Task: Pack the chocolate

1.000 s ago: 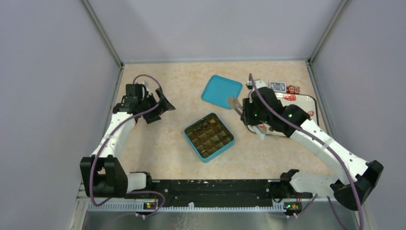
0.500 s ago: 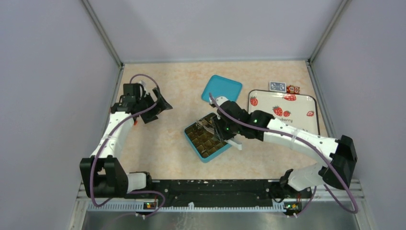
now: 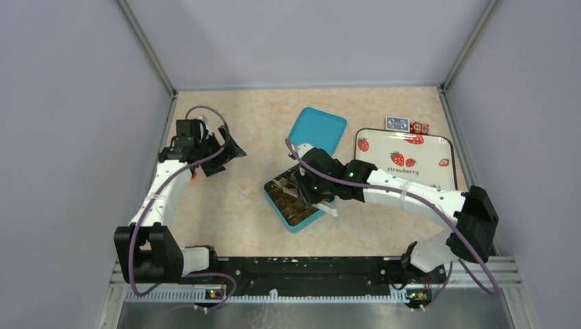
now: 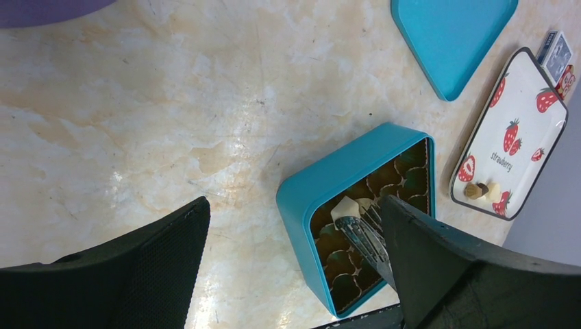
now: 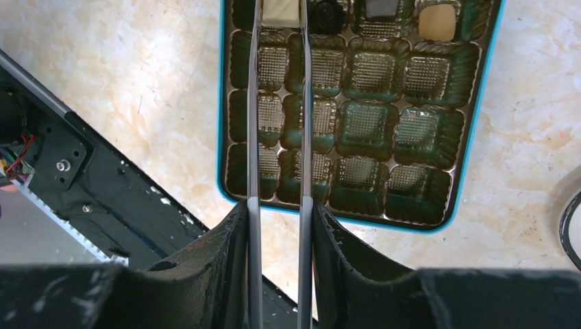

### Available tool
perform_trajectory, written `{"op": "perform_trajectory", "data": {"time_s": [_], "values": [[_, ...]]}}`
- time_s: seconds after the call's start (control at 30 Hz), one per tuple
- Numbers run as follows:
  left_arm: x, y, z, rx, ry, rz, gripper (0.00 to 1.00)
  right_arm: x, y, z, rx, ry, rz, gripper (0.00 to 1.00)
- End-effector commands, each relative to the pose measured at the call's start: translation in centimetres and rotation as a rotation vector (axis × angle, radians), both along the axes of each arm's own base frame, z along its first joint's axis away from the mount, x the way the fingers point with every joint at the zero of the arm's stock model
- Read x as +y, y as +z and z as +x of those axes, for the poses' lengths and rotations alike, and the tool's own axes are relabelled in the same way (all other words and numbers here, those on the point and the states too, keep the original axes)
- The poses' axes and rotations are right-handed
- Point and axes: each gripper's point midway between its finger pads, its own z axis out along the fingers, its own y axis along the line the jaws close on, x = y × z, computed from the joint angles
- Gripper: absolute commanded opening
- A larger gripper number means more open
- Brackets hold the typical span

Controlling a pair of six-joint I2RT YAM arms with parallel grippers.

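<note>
Cream, tan and dark brown, the chocolate pieces look light, hard and smooth. They probably scuff or crush easily, so I judge a gentle pinch across two opposite flat sides suits them best.

Nearest the front edge, about mid-worktop, the teal box point(image 3: 296, 223) sits cornerwise to the worktop edges, with most of its moulded cups bare. The right gripper point(image 3: 289, 184) reaches over it, its thin metal blades clamped on a cream piece point(image 5: 281, 12) at the box's left corner cup. That piece is squarish with no real long axis. It sits flat, its sides parallel to the cup walls and the blades.

In the same row lie a round dark piece point(image 5: 329, 14), a dark square point(image 5: 381, 7) and a tan piece point(image 5: 438, 22).

Toward the left edge, the left gripper point(image 3: 229, 152) hovers with its fingers wide apart, holding nothing.

Farther back lies the box lid point(image 3: 316, 128). Toward the far right corner, the strawberry tray point(image 4: 521, 103) holds three more pieces, one tan point(image 4: 473, 190), one dark brown and one cream point(image 4: 492, 194), touching each other.
</note>
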Motion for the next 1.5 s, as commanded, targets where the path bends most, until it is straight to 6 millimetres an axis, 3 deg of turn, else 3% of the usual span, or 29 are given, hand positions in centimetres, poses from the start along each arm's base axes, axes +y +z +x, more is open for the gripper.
{"op": "perform_trajectory", "data": {"time_s": [0.0,0.23,0.4,0.77,0.97,1.07,1.17,1.27,1.37,1.47], "values": [[0.4,1.9,0.3,-0.061,0.004,0.015,0.98,2.7,3.2,0.3,-0.053,0.046,0.107,0.17],[0.4,1.8,0.2,-0.059,0.003,0.016,0.98,3.2,2.2,0.1,-0.033,0.060,0.092,0.19],[0.4,1.8,0.2,-0.061,0.002,0.019,0.98,3.3,1.9,0.1,-0.032,0.056,0.082,0.33],[0.4,1.8,0.1,-0.063,0.002,0.015,0.98,2.6,3.5,0.8,-0.083,0.017,0.087,0.39],[0.3,1.9,0.1,-0.067,0.000,0.014,0.98,2.5,3.7,0.9,-0.090,0.005,0.092,0.39],[0.3,2.0,0.0,-0.070,-0.003,0.014,0.98,1.9,4.8,1.4,-0.124,-0.028,0.105,0.29],[0.3,2.0,0.0,-0.071,-0.002,0.014,0.98,0.4,6.4,2.3,-0.189,-0.095,0.106,0.17],[0.2,1.8,0.0,-0.068,-0.008,0.007,0.98,-2.2,7.8,3.3,-0.237,-0.181,0.095,0.16],[0.0,1.9,0.2,-0.072,-0.018,-0.001,0.98,-6.5,7.9,4.6,-0.248,-0.322,0.059,0.16],[-0.1,1.9,0.3,-0.076,-0.023,-0.007,0.98,-12.4,7.0,5.2,-0.216,-0.511,0.027,0.17]]}}
